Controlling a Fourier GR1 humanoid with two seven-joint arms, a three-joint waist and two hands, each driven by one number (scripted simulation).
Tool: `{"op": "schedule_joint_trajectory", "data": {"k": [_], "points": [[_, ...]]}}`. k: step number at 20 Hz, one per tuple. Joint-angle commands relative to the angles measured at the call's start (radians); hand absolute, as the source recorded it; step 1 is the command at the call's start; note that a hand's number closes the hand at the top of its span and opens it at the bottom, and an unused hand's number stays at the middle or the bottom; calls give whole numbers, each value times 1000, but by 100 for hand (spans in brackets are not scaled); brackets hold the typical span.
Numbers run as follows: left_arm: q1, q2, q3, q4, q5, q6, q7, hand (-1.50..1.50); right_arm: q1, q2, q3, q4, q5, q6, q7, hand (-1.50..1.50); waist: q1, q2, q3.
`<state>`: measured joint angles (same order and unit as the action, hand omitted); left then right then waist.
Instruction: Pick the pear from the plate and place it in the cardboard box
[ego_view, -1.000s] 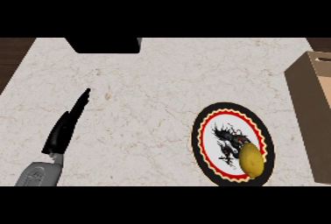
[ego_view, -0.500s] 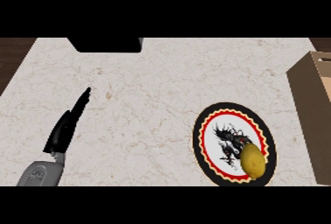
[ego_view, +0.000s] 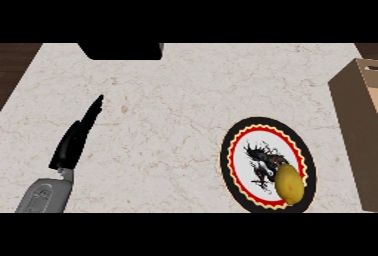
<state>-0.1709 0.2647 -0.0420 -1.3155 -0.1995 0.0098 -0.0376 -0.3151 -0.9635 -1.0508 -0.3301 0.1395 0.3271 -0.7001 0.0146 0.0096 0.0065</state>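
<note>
A yellow pear (ego_view: 290, 184) lies on the lower right part of a round plate (ego_view: 240, 150) with a black rim, a red and yellow border and a dark figure in its white middle. The plate sits at the lower right of the counter. The cardboard box (ego_view: 359, 125) stands at the right edge, just right of the plate. My left hand (ego_view: 76, 138) rests at the lower left, fingers straight and pointing up the counter, far from the plate and holding nothing. My right hand does not show.
A black block (ego_view: 121, 50) sits at the counter's far edge, left of centre. Dark wood floor (ego_view: 15, 65) shows beyond the counter's left edge. The pale marbled counter (ego_view: 184, 100) spreads between my left hand and the plate.
The view has shifted slightly, so the plate and pear sit a little lower and further right. The left hand has moved slightly forward.
</note>
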Motion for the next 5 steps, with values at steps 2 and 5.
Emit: {"op": "schedule_joint_trajectory", "data": {"k": [2,5], "points": [[49,-11,-5,-18,-8,11,-39,0,44,-68,-4,74,-2,40,-70,-150,7,0,2],[-14,-26,-11,19,-13,6,1,0,32,-52,27,91,24,23,-87,-150,6,4,3]]}}
